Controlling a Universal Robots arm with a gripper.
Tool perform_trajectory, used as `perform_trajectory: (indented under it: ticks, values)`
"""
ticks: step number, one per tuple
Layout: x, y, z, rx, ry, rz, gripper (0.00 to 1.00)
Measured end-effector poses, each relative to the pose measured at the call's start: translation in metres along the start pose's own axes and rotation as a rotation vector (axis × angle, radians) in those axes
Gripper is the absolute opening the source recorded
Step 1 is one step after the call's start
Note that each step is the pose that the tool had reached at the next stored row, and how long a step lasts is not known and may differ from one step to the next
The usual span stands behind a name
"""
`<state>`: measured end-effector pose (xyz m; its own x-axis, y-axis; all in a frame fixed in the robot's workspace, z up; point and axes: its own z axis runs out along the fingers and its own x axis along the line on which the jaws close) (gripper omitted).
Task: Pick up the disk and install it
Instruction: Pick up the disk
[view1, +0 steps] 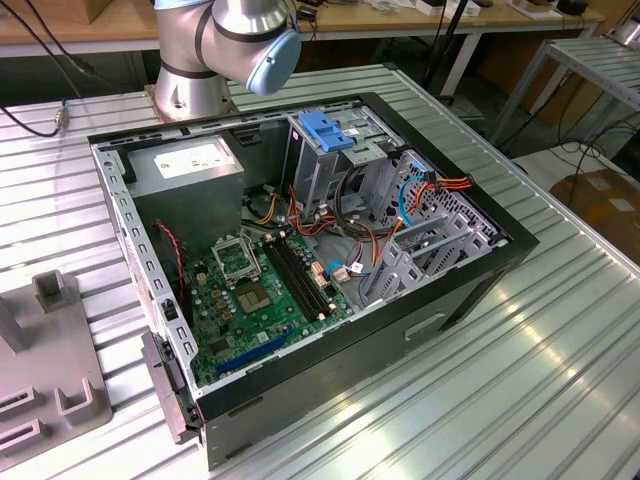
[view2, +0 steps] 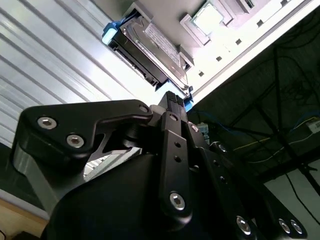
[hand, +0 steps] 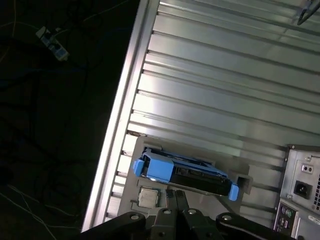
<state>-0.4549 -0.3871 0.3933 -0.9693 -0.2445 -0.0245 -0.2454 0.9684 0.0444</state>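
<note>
Though clenched empty, found black gripper (hand: 176, 193) close over grey metal disk (hand: 182, 175) with blue plastic rails, edgewise in grey holder (hand: 142, 145) at slatted table (hand: 225, 75) edge. Judged likely to strike disk if lowered unopened.

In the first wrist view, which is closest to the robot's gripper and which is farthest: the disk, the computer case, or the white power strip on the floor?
1. The disk, directly in front of the gripper.
2. The computer case, off to one side on the table.
3. The white power strip, down on the floor beyond the table's edge.
</note>
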Motion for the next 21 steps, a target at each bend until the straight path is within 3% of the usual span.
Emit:
perform_trajectory:
  ticks: [16,21]
  values:
    - [0.0000,0.0000,0.0001,-0.0062,0.0113,-0.254,0.10]
    - [0.0000,0.0000,0.0002,-0.0088,0.0160,-0.360,0.10]
